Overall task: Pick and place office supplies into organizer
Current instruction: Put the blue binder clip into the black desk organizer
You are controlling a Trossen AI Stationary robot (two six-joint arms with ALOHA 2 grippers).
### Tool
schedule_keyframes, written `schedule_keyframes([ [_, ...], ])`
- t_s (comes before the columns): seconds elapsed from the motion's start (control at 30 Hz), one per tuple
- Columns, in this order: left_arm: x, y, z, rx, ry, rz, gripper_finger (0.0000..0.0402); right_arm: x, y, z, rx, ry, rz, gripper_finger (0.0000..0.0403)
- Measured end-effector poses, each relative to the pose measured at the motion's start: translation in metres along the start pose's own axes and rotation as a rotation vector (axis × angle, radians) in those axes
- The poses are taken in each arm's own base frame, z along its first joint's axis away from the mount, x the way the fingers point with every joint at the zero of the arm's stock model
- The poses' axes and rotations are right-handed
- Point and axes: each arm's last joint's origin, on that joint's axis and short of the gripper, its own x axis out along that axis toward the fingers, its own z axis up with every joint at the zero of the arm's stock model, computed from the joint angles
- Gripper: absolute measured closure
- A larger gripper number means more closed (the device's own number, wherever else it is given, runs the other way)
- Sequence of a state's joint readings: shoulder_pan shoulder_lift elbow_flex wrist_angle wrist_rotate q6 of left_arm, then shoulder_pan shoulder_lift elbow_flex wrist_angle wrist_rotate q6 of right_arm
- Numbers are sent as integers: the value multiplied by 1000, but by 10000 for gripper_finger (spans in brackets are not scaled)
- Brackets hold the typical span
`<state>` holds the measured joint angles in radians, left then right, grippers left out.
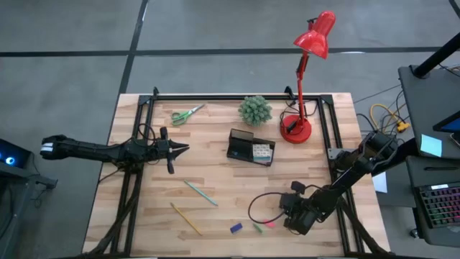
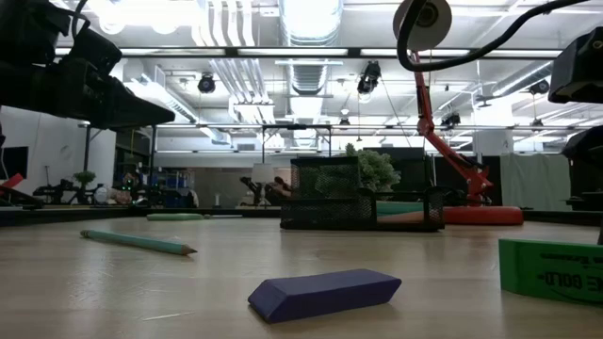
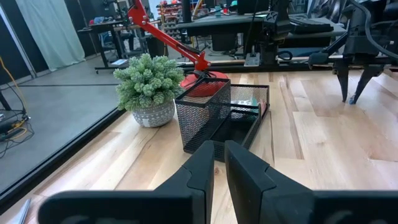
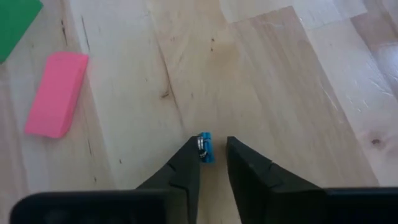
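A: Start on the left. Left arm?
B: Left gripper (image 1: 180, 149) hangs over the table's left half, pointing at the organizer (image 1: 244, 146). Its fingers (image 3: 202, 168) sit nearly together with only a slit between them. It's empty.
A: Back edge?
B: Green-handled scissors (image 1: 187, 114) lie flat near the back left. The potted plant (image 1: 255, 109) is to their right, just behind the organizer.
A: Organizer?
B: Mid-table, black mesh. The white dotted cube (image 1: 261, 152) is in its right end. I can't tell the other contents.
A: Front area?
B: The teal pen (image 1: 200, 192) and yellow pencil (image 1: 185, 218) both lie at a slant, front left of centre and apart from each other. To their right, near the front edge, are the blue eraser (image 1: 236, 228), then the green piece (image 1: 257, 228), then the pink piece (image 1: 270, 224).
A: Right arm?
B: Right gripper (image 4: 213, 144) is down at the wood, front right, just beside the pink piece. A tiny blue clip (image 4: 206, 148) sits between its tips. It touches one finger and a gap shows to the other, so the jaws are a little apart and not clamped.
A: Far right?
B: The red lamp (image 1: 296, 128) has its base at the back right.
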<state>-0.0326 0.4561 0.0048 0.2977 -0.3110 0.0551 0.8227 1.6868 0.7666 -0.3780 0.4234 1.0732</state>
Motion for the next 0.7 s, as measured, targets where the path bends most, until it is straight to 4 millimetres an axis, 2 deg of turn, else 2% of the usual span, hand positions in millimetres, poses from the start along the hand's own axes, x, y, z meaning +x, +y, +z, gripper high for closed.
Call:
schedule_keyframes([
  [0.3, 0, 0, 0, -24, 0, 0, 375, -1, 1, 1, -51, 3, 19, 390],
  [0.7, 0, 0, 0, -23, 0, 0, 375, 0, -3, 9, -46, 0, 25, 393],
])
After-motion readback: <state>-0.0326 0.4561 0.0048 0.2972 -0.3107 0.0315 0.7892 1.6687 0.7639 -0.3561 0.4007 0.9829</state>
